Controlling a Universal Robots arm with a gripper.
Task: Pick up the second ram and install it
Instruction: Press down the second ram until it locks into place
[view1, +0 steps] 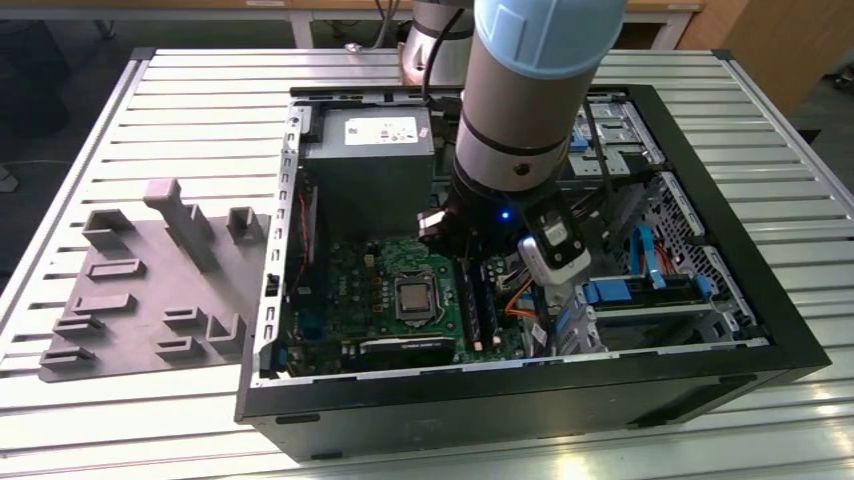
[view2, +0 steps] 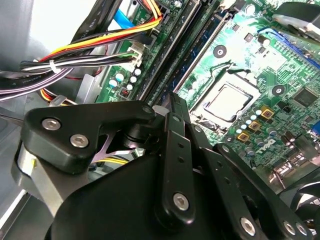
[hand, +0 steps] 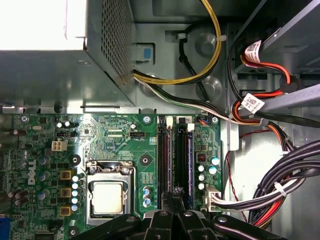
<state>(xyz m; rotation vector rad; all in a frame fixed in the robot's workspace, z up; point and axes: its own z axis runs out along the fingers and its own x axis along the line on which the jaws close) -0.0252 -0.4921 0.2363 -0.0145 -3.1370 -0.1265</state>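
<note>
Second ram (hand: 173, 150), a thin, long, dark blue-green memory stick, stood on edge among the long black slot rails (hand: 163, 155) of the green motherboard (hand: 115, 135). It sat just beside the square silver processor socket (hand: 107, 196), and in the second wrist view it ran as a bluish strip (view2: 202, 57) ahead of the fingers.

The black gripper (hand: 175, 192) had its jaws drawn close together into one narrow tip right over the near end of that stick. Whether the tip pinched the board's edge or only bore on it could not be told.

The main risk, as I judged it, was uneven seating. Pressure at one end alone could tilt the stick, leaving the far end proud of the rail and its latch unlocked. A tip a little off the line of the slot could slide onto the neighbouring rail and scrape it. Too hard a push might flex the motherboard. The bundled red, yellow and black cables (hand: 280, 195) lay near the wrist and could snag on it.

The grey and pale blue arm (view1: 527, 90) reached steeply down into the open black computer case (view1: 747, 330), its wrist between the grey power supply box (view1: 367, 160) and the drive bays. The grey plastic tray (view1: 134, 290) with upright blocks lay well apart, outside the case on the exterior view's left.
</note>
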